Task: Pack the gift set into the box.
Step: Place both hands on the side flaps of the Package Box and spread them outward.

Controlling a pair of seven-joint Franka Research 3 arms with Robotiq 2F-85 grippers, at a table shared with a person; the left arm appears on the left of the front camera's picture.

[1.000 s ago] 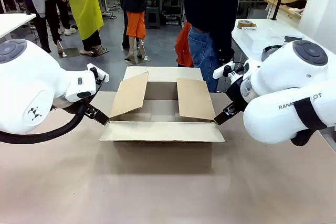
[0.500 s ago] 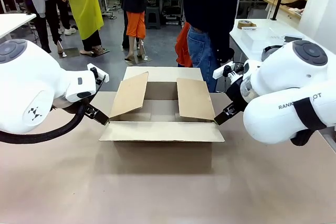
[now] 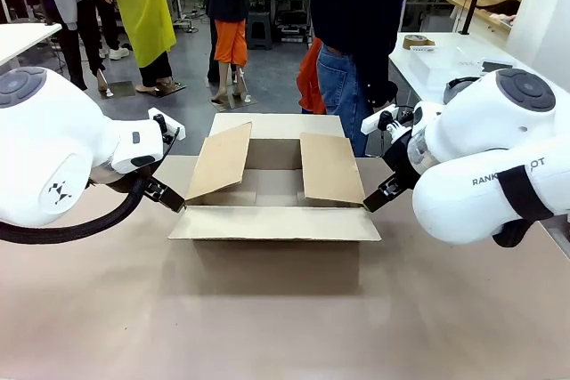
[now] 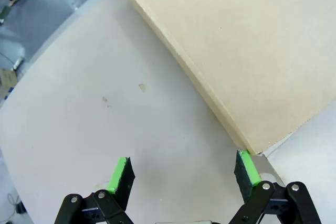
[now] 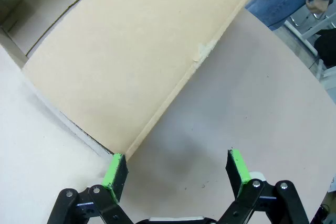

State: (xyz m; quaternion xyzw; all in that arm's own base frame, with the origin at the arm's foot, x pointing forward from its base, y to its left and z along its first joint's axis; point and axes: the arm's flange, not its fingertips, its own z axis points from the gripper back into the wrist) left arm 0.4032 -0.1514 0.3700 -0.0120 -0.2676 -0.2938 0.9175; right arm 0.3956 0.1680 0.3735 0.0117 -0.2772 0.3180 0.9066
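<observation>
Both your left gripper (image 4: 181, 169) and right gripper (image 5: 176, 167) sit jaws apart and empty beside the open box (image 3: 272, 222), so packing looks not yet begun.

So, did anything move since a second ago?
Nothing visibly changed. The box sits in the same spot on the table, with its flaps standing the same way. The left arm's fingers and the right arm's fingers stay open by the box's near corners, holding nothing.
</observation>
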